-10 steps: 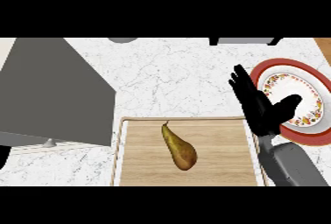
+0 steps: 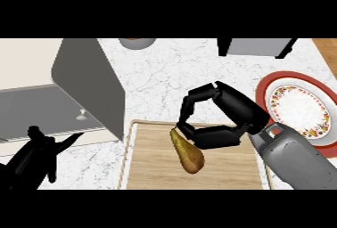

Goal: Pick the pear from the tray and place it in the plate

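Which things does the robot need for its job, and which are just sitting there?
For the job: pear, tray, plate, right hand.
Just there: grey cabinet, bowl, grey box, left hand resting at lower left.

Golden-brown pear [image 2: 187,153] on a pale wooden tray [image 2: 151,171], a red-rimmed plate [image 2: 294,75], a white marble counter [image 2: 164,80].
The pear runs from yellow-olive at its narrow end to russet brown at the fat end. The tray is light tan with fine straight grain. The plate has a broad red rim, a white middle and a ring of small red-and-orange flowers. The counter is veined in thin grey. The right hand [image 2: 227,116] and left hand [image 2: 33,156] are black, and the right forearm [image 2: 296,160] is grey.
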